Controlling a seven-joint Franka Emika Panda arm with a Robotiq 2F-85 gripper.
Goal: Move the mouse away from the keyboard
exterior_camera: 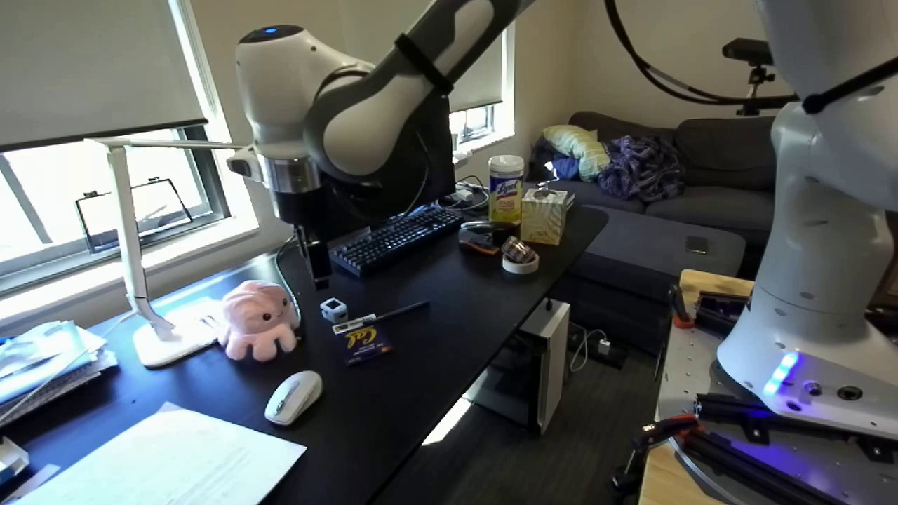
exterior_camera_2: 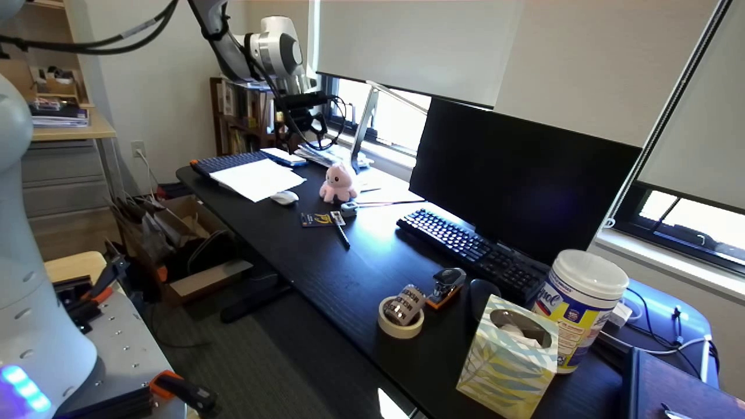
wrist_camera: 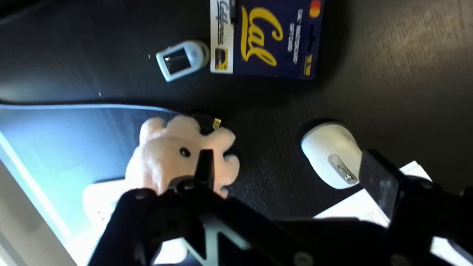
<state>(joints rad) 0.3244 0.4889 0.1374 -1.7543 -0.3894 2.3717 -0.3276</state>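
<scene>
The white mouse (exterior_camera: 294, 398) lies on the dark desk between the pink plush toy and a white paper. It also shows in an exterior view (exterior_camera_2: 285, 198) and right of centre in the wrist view (wrist_camera: 329, 153). The long black keyboard (exterior_camera_2: 474, 247) lies below the monitor, well apart from the mouse; it also shows in an exterior view (exterior_camera: 403, 238), but not in the wrist view. My gripper (wrist_camera: 286, 160) is open and empty, above the desk. In the wrist view its right finger overlaps the mouse's edge. It also shows in both exterior views (exterior_camera: 313, 263) (exterior_camera_2: 302, 134).
A pink plush toy (wrist_camera: 177, 155), a small white device (wrist_camera: 183, 61) and a Cal gift card (wrist_camera: 277, 38) lie near the mouse. A lamp (exterior_camera: 126, 231) and monitor (exterior_camera_2: 518, 180) stand behind. Another dark keyboard (exterior_camera_2: 224, 163) lies partly under the paper (exterior_camera_2: 256, 179).
</scene>
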